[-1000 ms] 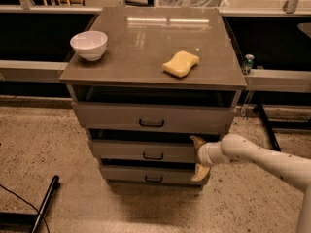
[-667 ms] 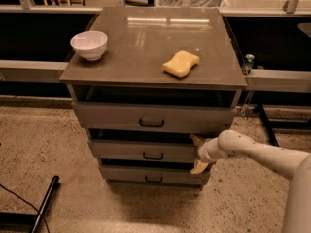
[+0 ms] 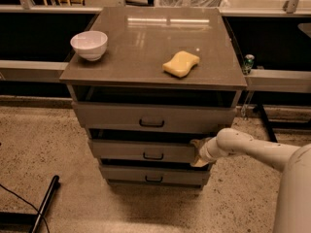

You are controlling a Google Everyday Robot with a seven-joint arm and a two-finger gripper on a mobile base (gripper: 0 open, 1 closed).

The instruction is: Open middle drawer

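Note:
A grey cabinet has three drawer fronts, one above the other. The middle drawer (image 3: 141, 152) is a wide shallow grey front with a small dark handle (image 3: 153, 156) at its centre. It stands out a little, with a dark gap above it. My white arm (image 3: 252, 149) reaches in from the right. My gripper (image 3: 198, 152) is at the right end of the middle drawer front, with its tan fingers (image 3: 197, 143) at the drawer's edge. The taller top drawer (image 3: 152, 118) and the short bottom drawer (image 3: 153, 175) lie above and below it.
A white bowl (image 3: 89, 44) and a yellow sponge (image 3: 181, 63) sit on the cabinet top (image 3: 146, 38). A dark rod (image 3: 44, 201) lies on the speckled floor at the lower left. Low grey shelving runs behind on both sides.
My arm has moved left and my gripper has closed in on the right end of the middle drawer. The drawer fronts look unmoved.

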